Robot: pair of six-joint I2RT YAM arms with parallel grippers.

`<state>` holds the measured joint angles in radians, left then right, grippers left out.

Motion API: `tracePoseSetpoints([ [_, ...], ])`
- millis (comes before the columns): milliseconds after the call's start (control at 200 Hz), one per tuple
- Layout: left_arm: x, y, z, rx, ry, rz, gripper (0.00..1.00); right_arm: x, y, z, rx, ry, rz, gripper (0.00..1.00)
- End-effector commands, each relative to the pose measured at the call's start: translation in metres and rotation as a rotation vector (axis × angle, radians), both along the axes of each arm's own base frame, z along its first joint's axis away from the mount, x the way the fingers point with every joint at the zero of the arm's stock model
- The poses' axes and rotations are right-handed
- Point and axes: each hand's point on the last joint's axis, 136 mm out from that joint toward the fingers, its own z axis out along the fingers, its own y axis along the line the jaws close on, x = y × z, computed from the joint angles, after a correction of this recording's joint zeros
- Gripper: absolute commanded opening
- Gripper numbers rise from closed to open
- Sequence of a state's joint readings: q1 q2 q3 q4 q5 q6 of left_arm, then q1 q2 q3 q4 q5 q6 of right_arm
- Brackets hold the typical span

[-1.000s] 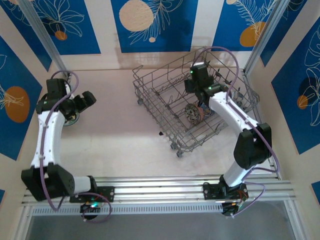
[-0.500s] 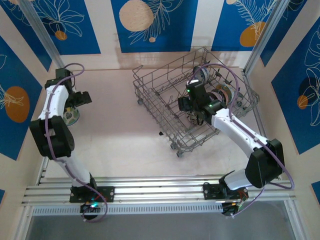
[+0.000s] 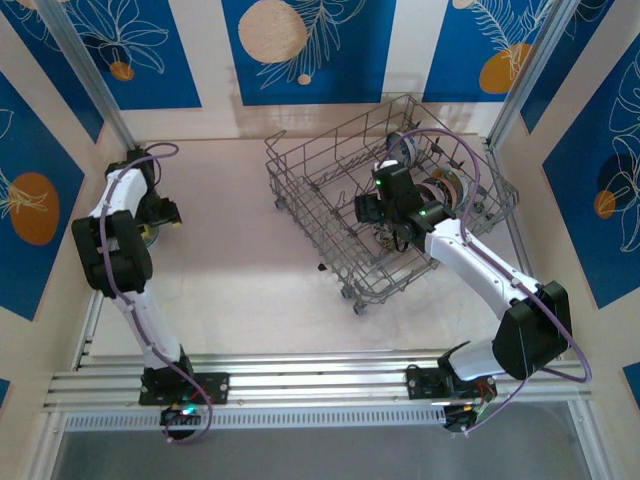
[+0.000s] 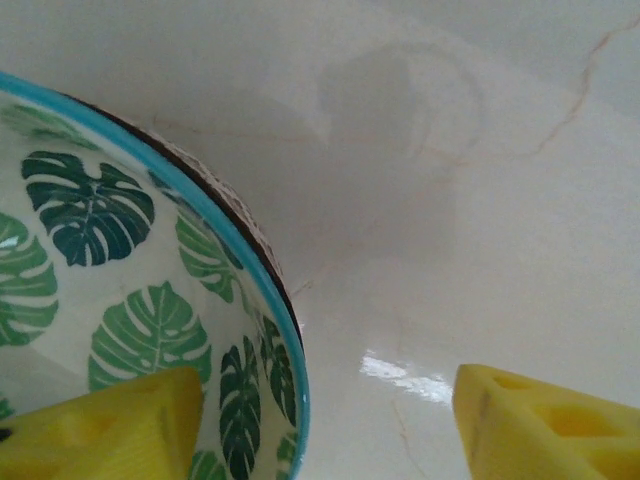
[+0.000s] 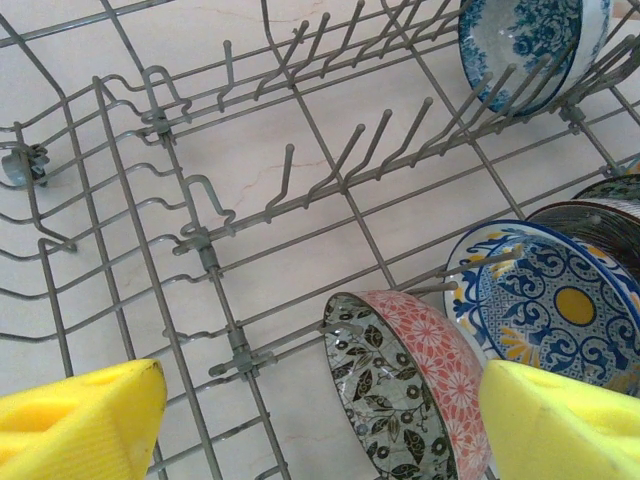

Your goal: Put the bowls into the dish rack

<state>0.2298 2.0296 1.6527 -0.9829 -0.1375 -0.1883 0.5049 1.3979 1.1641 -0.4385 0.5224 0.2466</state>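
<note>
A white bowl with green leaves and a blue rim (image 4: 120,260) sits on the table at the far left (image 3: 148,234). My left gripper (image 4: 325,412) is open astride its rim, one yellow finger (image 4: 100,430) inside the bowl and the other (image 4: 550,420) outside, clear of the wall. The grey wire dish rack (image 3: 300,195) holds several bowls on edge: a pink floral one (image 5: 440,370), a blue-and-yellow one (image 5: 550,300) and a blue floral one (image 5: 520,40). My right gripper (image 5: 320,420) hangs open inside the rack (image 3: 372,208), with the pink bowl near its right finger.
Upright tines (image 5: 330,170) and cross wires fill the rack floor under my right gripper. The left wall (image 3: 40,200) is close behind the left arm. Bare table (image 3: 230,260) lies between the leaf bowl and the rack.
My left gripper has gone down over the leaf bowl's rim and its jaws have narrowed. The right gripper has moved a little toward the front, over the rack's middle.
</note>
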Motion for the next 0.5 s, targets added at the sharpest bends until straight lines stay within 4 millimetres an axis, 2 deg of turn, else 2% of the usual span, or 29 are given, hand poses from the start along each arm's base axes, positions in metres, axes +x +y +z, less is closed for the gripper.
tracePoseSetpoints([
  [0, -0.013, 0.007, -0.013, 0.021, 0.067, 0.013, 0.61, -0.003, 0.009, -0.007, 0.030, 0.023, 0.022, 0.82],
  [150, -0.019, 0.010, -0.023, 0.032, 0.109, 0.012, 0.49, -0.004, 0.011, -0.010, 0.025, 0.032, 0.029, 0.82],
  [325, -0.026, 0.008, -0.025, 0.030, 0.124, 0.009, 0.30, -0.004, 0.011, -0.010, 0.026, 0.029, 0.030, 0.81],
  [420, -0.027, 0.001, -0.023, 0.007, 0.119, 0.000, 0.21, -0.004, 0.011, -0.012, 0.027, 0.033, 0.032, 0.81],
  [495, -0.029, -0.007, -0.020, -0.007, 0.111, -0.011, 0.18, -0.005, 0.012, -0.012, 0.028, 0.034, 0.034, 0.81],
])
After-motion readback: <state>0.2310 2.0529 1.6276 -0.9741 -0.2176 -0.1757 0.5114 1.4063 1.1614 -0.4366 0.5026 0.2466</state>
